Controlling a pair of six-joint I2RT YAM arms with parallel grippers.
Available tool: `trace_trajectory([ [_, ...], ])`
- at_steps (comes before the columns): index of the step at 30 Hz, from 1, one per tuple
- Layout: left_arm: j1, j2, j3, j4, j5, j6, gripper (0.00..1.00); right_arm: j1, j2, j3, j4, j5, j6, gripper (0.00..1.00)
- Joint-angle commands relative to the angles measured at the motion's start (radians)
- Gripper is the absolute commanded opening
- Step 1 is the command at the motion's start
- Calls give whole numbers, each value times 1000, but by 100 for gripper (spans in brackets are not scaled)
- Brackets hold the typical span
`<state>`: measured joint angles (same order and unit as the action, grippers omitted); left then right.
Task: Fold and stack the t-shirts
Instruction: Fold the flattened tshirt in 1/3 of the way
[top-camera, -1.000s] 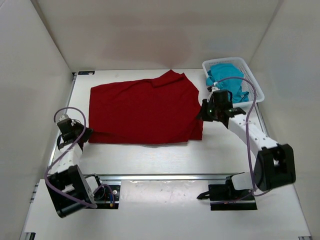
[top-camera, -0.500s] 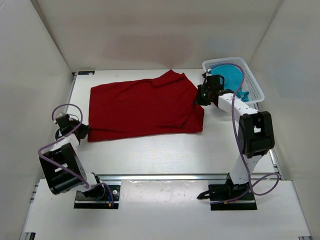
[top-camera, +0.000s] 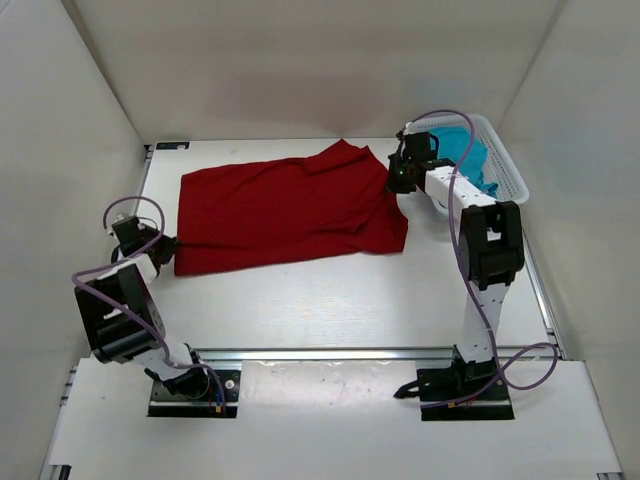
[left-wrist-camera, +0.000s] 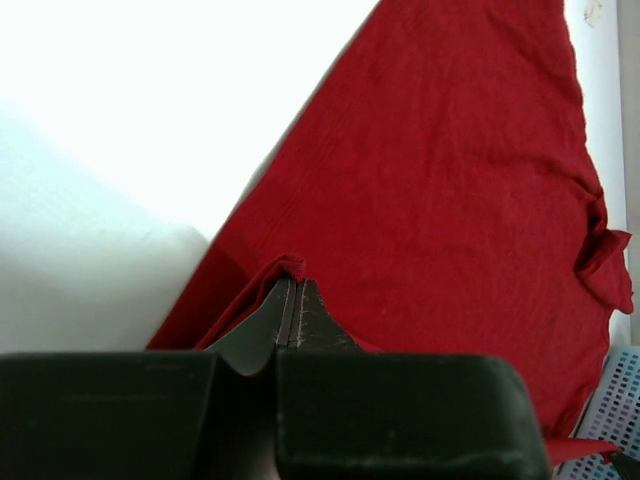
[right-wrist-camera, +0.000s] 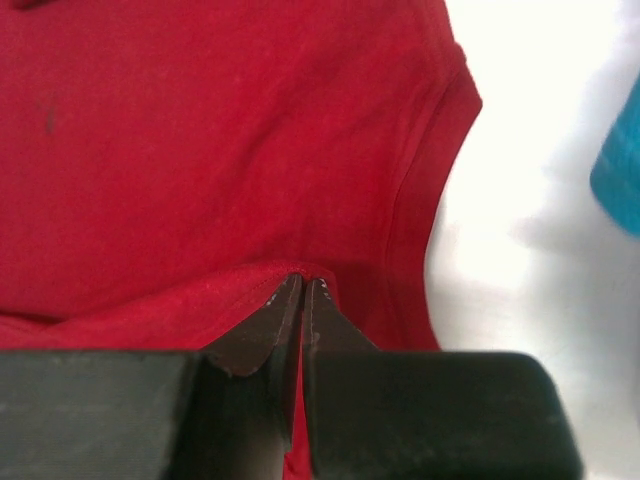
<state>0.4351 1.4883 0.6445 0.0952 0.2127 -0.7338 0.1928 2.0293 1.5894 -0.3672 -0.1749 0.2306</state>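
Note:
The dark red t-shirt (top-camera: 285, 207) lies spread across the middle of the table, folded over along its near side. My left gripper (top-camera: 172, 246) is shut on its near left corner, seen in the left wrist view (left-wrist-camera: 293, 282) with a fold of red cloth pinched between the jaws. My right gripper (top-camera: 395, 185) is shut on the shirt's right edge, seen in the right wrist view (right-wrist-camera: 302, 281) with the hem caught at the tips. The teal t-shirt (top-camera: 468, 158) lies bunched in the white basket (top-camera: 508, 160).
The white slotted basket stands at the back right corner, close behind my right arm. White walls enclose the table on three sides. A metal rail (top-camera: 330, 353) runs along the near edge between the arm bases.
Both grippers have carried the shirt's near edge away from me, the right one toward the basket, the left one slightly back. The red shirt is now narrower front to back.

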Motion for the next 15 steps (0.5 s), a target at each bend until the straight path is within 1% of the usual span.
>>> trace_trajectory([
  [1,-13,35,47,64,-3,-10,3,-4,37,78,-1,48,-36,0],
  [2,-16,53,49,72,1,-9,4,-9,43,96,-10,52,-40,0],
  [6,-22,115,101,45,42,13,14,-4,69,142,-30,77,-48,1],
  [8,-10,122,110,31,53,11,25,4,72,155,-36,80,-43,6],
  [9,-1,110,95,31,65,8,36,2,65,155,-35,81,-48,11],
  [10,13,83,80,32,73,1,41,7,46,155,-39,78,-45,17],
  [11,33,70,70,31,77,-4,47,16,20,146,-45,75,-47,21],
  [12,37,31,67,11,67,4,49,16,5,126,-33,71,-39,23],
  [13,39,-14,54,3,57,11,51,17,-35,106,-27,68,-33,28],
  [14,36,-38,44,-17,28,28,55,29,-84,62,-12,68,-21,32],
  [15,30,-89,34,-41,1,39,56,33,-113,3,14,55,-5,35],
])
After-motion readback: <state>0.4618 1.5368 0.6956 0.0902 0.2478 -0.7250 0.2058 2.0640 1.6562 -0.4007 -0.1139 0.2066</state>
